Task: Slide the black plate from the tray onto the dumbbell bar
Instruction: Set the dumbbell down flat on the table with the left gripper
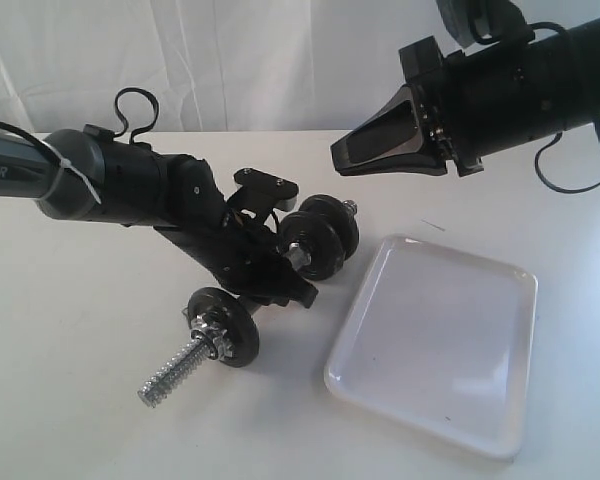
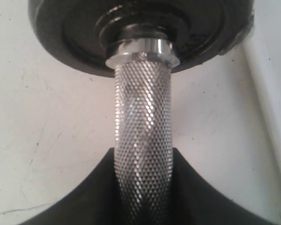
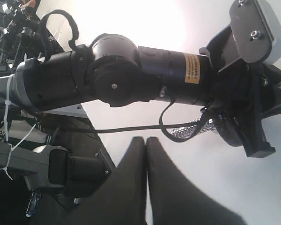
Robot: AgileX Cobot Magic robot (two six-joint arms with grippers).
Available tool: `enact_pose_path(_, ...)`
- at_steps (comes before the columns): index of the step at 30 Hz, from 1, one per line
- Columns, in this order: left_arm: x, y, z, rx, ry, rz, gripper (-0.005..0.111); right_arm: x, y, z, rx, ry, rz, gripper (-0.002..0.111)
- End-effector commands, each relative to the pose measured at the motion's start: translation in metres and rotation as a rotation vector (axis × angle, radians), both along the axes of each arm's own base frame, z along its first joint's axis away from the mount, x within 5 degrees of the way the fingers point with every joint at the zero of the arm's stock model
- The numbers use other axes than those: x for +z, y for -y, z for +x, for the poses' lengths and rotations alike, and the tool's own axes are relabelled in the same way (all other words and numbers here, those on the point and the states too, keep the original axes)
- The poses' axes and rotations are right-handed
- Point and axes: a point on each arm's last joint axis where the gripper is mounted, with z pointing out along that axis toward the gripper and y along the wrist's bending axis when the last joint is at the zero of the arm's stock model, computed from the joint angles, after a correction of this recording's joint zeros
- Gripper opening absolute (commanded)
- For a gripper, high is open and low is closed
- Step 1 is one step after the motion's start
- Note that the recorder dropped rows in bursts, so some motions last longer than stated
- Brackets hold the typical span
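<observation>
1. The left gripper [image 1: 277, 282] is seen low over the white table [image 1: 80, 350], its jaws clamped on the knurled middle of the dumbbell bar [image 1: 180, 368]. In the left wrist view the shaft runs out from between the two dark fingers [image 2: 84, 201].
2. The bar is held on a slant in the exterior view, with its threaded end pointing to the lower left.
3. One black plate [image 1: 225, 325] is seated near that threaded end, to the left of the jaws, with a chrome nut [image 1: 202, 332] against its outer face. Its lower rim appears to touch the table.
4. Two more black plates [image 1: 318, 245] are carried side by side at the bar's other end, just beyond the jaws. Which of the three is the task's plate cannot be told.
5. The tray [image 1: 450, 330] lies flat to the right of the bar, near the paired plates but apart from them. Its glossy white floor and raised rim are shown.
6. The right gripper [image 1: 338, 158] is held high above the tray's far side, well apart from bar and plates. Its jaws are pressed together with nothing between them. In the right wrist view they meet along a thin seam.
7. The table is matte white with faint scuffs, and a creased white cloth [image 1: 280, 60] hangs behind it. Dark equipment [image 3: 9, 28] is glimpsed in the right wrist view, too cluttered to identify.
</observation>
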Motion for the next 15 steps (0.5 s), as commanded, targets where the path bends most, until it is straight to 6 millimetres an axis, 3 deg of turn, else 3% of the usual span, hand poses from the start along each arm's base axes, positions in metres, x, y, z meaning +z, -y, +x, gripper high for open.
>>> enact_pose_path(1,0.071,-0.002,-0.003,0.061,0.158,-0.183,0.000,0.003,0.000,-0.002,0.004,0.008,0.001,0.000)
enact_pose_path(15,0.060,0.002,-0.001,0.100,0.100,-0.211,0.000,0.003,0.000,-0.002,0.004,0.008,0.001,0.000)
